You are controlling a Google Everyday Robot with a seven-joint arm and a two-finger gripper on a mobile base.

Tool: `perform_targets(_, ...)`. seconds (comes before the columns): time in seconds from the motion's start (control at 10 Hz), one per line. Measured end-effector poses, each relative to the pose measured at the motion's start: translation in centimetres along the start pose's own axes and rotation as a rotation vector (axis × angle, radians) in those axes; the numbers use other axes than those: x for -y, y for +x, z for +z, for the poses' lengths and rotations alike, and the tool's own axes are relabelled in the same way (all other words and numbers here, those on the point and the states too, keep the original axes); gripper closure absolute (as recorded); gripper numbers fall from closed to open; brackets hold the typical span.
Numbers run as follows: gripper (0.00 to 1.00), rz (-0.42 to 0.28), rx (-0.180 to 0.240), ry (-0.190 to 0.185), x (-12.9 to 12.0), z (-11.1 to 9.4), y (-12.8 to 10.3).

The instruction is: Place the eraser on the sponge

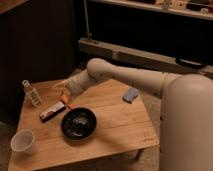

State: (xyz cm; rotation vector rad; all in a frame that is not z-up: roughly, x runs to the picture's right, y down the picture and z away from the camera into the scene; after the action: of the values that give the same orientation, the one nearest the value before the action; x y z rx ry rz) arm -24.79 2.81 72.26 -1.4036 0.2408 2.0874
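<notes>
The eraser (52, 111) lies on the left part of the wooden table (115, 125), a dark oblong block with a pale side. The light-blue sponge (131, 94) rests flat near the table's far right edge. My white arm reaches from the right across the table, and my gripper (63, 91) hangs high above and behind the eraser, near the orange pan handle (65, 100). The sponge is well to the right of the gripper.
A black pan (79, 123) sits mid-table in front of the gripper. A white cup (22, 141) stands at the front left corner. A small clear bottle (32, 93) stands at the far left edge. Dark shelving rises behind the table.
</notes>
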Motion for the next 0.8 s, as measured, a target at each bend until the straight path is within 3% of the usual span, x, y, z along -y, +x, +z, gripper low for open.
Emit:
perform_targets(0.3, 0.35, 0.030, 0.004, 0.131, -0.7, 5.0, -1.6)
perform_targets(0.8, 0.35, 0.070, 0.046, 0.238, 0.4, 7.2, -3.3)
